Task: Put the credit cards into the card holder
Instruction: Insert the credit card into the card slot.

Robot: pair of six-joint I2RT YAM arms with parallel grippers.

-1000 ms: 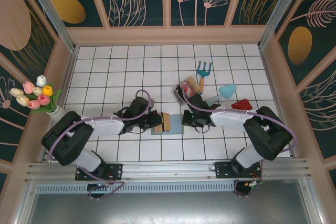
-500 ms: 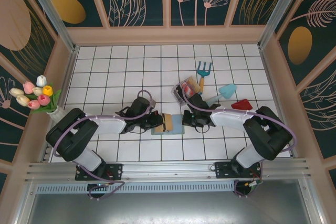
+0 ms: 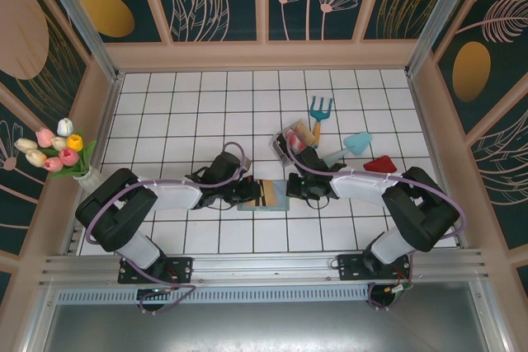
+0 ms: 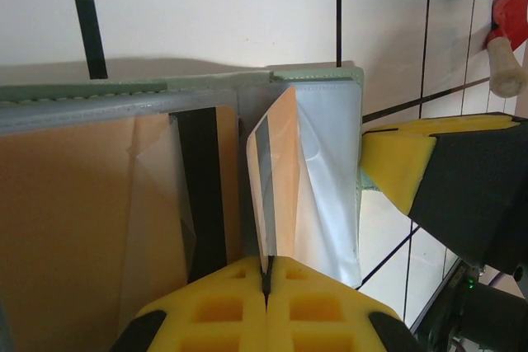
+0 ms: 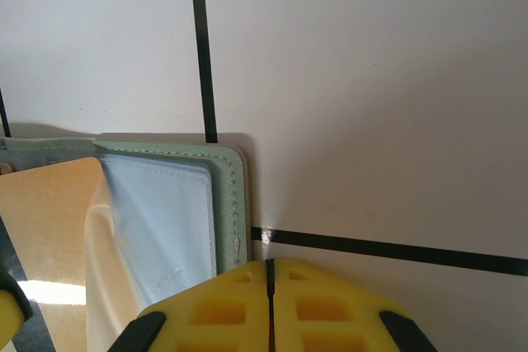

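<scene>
Both arms stretched low and inward, wrists faced each other; left gripper (image 3: pixel 250 194) closed, pads (image 4: pixel 219 307) clamped on a tan credit card (image 4: pixel 282 179) edge; right gripper (image 3: pixel 290 190) closed, pads clamped on the grey-green card holder's edge.

no readable text, labels, brands, numbers or signs anywhere

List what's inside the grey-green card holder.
A yellow-tan plastic card, pinched by the left gripper, stands at the mouth of the pale blue pocket. A black-striped tan card covers the other half. Deeper contents are hidden.
</scene>
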